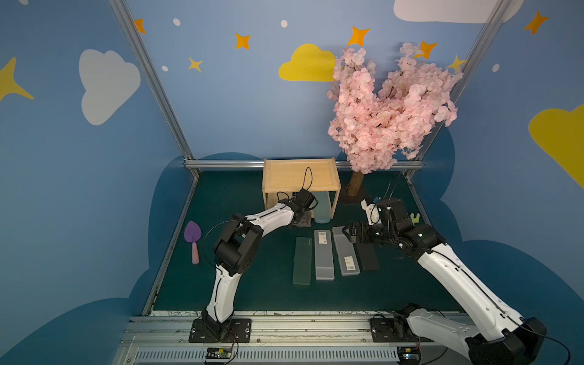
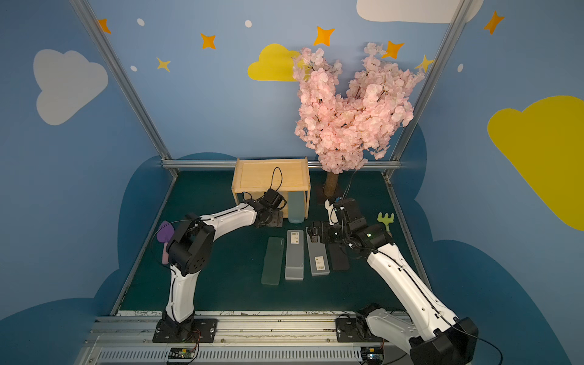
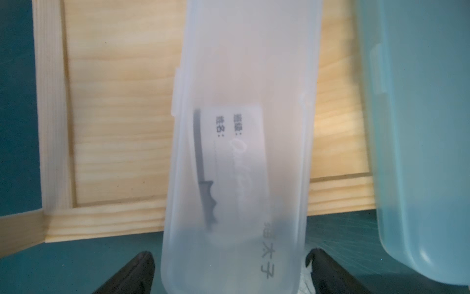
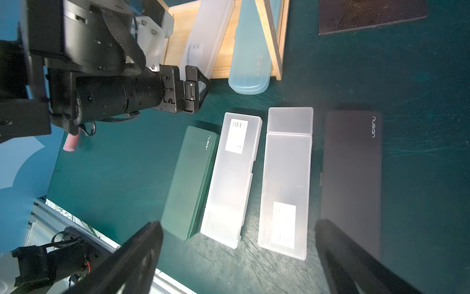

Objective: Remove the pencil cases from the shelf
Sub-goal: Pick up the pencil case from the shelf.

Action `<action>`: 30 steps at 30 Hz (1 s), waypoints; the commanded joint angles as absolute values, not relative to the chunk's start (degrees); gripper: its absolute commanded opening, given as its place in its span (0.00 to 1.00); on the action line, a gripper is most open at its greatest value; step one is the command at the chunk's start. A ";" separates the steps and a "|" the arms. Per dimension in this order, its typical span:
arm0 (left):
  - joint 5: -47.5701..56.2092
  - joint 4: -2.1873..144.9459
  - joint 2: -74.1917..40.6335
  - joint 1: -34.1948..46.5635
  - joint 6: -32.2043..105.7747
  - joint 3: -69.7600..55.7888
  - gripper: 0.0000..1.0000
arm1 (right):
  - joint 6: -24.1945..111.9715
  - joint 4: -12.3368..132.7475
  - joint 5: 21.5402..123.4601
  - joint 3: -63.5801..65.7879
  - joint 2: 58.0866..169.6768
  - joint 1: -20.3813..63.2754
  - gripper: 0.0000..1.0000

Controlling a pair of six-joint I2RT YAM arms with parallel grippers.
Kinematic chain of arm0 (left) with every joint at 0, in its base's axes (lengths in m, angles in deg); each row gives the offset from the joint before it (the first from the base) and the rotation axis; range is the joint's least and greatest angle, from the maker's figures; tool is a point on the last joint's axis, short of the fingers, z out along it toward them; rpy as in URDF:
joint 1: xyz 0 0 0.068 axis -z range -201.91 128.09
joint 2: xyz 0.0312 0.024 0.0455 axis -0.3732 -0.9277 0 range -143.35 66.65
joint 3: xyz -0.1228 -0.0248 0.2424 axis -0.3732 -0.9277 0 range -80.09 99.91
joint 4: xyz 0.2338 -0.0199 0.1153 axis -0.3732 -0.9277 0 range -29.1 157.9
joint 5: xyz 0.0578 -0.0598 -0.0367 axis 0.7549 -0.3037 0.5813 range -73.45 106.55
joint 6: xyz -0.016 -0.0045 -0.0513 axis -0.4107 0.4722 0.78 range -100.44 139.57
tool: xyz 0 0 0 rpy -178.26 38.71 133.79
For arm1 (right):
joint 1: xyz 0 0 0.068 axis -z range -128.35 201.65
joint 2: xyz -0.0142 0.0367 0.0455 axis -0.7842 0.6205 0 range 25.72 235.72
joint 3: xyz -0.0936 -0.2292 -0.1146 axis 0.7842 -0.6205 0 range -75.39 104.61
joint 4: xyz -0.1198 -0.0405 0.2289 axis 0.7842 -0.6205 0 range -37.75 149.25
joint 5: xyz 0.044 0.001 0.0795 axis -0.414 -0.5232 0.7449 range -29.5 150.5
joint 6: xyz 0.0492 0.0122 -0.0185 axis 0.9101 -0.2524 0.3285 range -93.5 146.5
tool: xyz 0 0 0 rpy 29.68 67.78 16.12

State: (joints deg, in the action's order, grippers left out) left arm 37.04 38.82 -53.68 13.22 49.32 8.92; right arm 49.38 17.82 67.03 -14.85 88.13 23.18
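Note:
The wooden shelf (image 1: 300,175) stands at the back of the table. A clear pencil case (image 3: 241,152) pokes out of its lower tier. My left gripper (image 3: 229,269) is open, a finger on each side of the case's near end with a small gap. A light blue case (image 1: 321,208) also sticks out of that tier beside it. On the mat lie a dark green case (image 1: 302,260), two frosted white cases (image 1: 324,254) (image 1: 346,252) and a black case (image 1: 368,257). My right gripper (image 1: 347,234) hovers open over the far ends of the right-hand cases, holding nothing.
A purple trowel (image 1: 192,240) lies at the left edge of the mat. A green toy rake (image 1: 414,218) sits behind the right arm. A pink blossom tree (image 1: 388,107) stands on a dark base plate (image 4: 368,15) right of the shelf.

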 commanded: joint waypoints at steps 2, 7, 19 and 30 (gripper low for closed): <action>36.26 37.54 -55.67 12.54 48.25 10.68 0.98 | 48.42 16.19 66.39 -13.36 88.65 23.52 0.98; 35.90 37.34 -56.22 12.41 47.60 11.58 0.92 | 48.01 15.92 66.04 -13.48 88.65 23.61 0.98; 36.44 37.14 -54.48 12.37 48.03 9.22 0.70 | 48.34 16.47 66.82 -14.07 88.70 23.75 0.98; 37.80 37.45 -47.54 12.47 49.28 1.60 0.58 | 48.94 16.53 67.13 -14.68 87.24 23.72 0.98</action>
State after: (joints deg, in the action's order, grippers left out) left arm 37.08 39.80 -50.25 12.70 48.36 3.24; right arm 48.59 17.37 67.00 -14.85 88.46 23.49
